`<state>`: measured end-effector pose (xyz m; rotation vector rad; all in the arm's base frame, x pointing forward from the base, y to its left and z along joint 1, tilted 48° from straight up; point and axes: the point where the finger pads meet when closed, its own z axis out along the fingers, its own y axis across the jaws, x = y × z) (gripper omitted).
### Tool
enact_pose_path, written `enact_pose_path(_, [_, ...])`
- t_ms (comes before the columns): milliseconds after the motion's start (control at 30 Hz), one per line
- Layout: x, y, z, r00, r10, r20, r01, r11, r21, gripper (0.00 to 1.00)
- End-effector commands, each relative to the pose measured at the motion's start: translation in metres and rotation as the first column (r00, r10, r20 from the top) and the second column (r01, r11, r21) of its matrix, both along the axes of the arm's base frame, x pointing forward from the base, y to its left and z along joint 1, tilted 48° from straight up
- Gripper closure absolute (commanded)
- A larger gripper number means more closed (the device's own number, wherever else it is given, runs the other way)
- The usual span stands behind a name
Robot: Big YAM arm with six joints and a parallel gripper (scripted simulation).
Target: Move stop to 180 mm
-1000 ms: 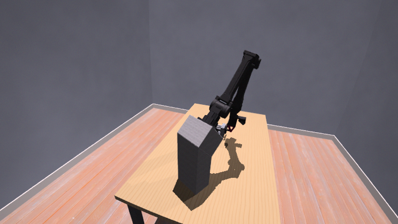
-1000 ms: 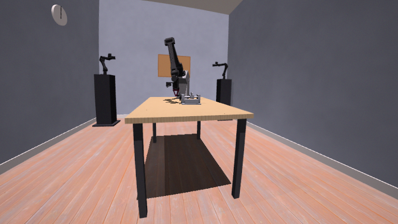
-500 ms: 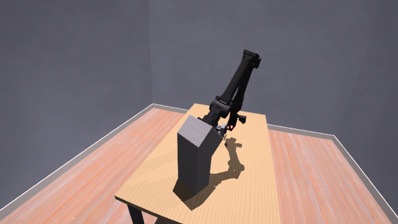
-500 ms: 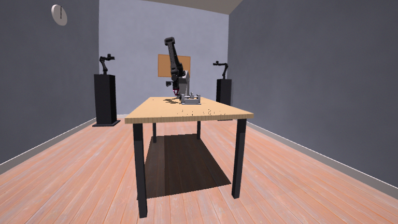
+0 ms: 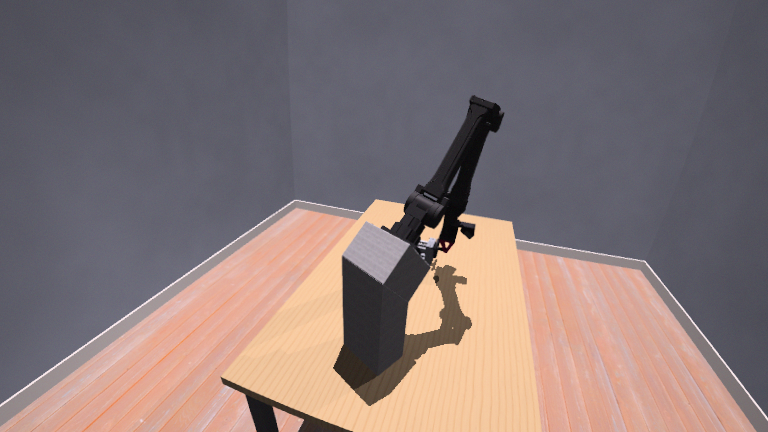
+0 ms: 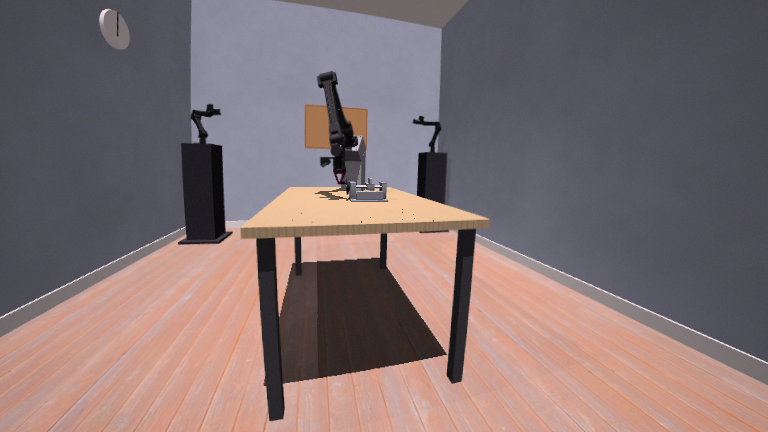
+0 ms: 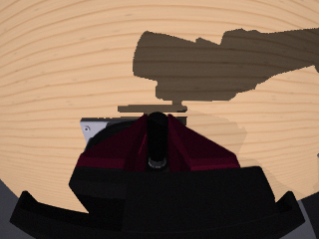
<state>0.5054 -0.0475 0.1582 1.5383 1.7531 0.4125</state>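
The stop fixture (image 6: 368, 192) is a small grey rail frame with a sliding block, far back on the wooden table. In the top view most of it hides behind a grey box, with only a grey bit (image 5: 428, 245) showing. My gripper (image 6: 340, 179) with dark red fingers is at the fixture's left end and is shut on the handwheel's handle. In the wrist view the fingers close around a dark peg (image 7: 158, 139), with a corner of the grey fixture (image 7: 94, 127) behind. The scale reading is too small to tell.
A tall grey box (image 5: 376, 297) stands on the table beside the fixture. Two black pedestals (image 6: 201, 192) (image 6: 431, 175) with small arms stand on the floor on either side of the table's far end. The arm's shadow lies on the tabletop (image 7: 219, 67).
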Motion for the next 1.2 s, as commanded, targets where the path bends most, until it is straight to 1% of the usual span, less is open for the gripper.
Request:
enact_pose_path(0, [0.004, -0.001, 0.004, 1.000, -0.009, 0.003, 0.009, 1.000, -0.001, 0.94])
enact_pose_path(200, [0.004, -0.001, 0.004, 1.000, -0.009, 0.003, 0.009, 1.000, -0.001, 0.94])
enact_pose_path(233, [0.004, -0.001, 0.007, 1.000, -0.008, 0.006, 0.008, 1.000, 0.000, 0.94])
enact_pose_path(300, [0.004, 0.004, 0.025, 0.999, -0.004, 0.039, 0.004, 1.000, 0.002, 0.94])
enact_pose_path(433, [0.002, 0.010, 0.035, 0.999, 0.001, 0.042, -0.001, 1.000, 0.004, 0.94])
enact_pose_path(500, [0.002, 0.010, 0.035, 0.999, 0.001, 0.042, -0.001, 1.000, 0.004, 0.94])
enact_pose_path(633, [0.000, 0.012, 0.043, 0.999, 0.001, 0.044, -0.001, 1.000, 0.004, 0.94])
enact_pose_path(767, [-0.003, 0.013, 0.038, 0.999, 0.004, 0.031, -0.004, 1.000, 0.002, 0.94])
enact_pose_path(900, [0.001, 0.013, 0.046, 0.999, 0.002, 0.044, -0.002, 1.000, 0.003, 0.94])
enact_pose_path(1167, [0.003, 0.015, 0.052, 0.999, 0.002, 0.045, -0.003, 1.000, 0.003, 0.94])
